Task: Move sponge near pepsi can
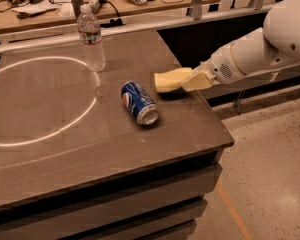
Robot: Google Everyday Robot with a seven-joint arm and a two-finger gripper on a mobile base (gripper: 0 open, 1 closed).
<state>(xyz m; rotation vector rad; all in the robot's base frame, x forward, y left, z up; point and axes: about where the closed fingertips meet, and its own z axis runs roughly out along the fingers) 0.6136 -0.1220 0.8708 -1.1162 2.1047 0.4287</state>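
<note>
The white arm [250, 54] reaches in low from the right, almost level. Its cream hand [194, 80] is letting go of one end of the pale yellow foam sponge [170, 80], which juts out ahead of the hand just over the brown table [65, 134]. A blue aluminium Pepsi can [140, 102] lies on its side near the sponge's far tip.

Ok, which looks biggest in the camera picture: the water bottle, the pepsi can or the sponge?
1. water bottle, clearly the largest.
2. pepsi can and sponge: they look about alike, so no ranking.
The tool is letting go of the sponge's right end, near the right edge of the table.
</note>
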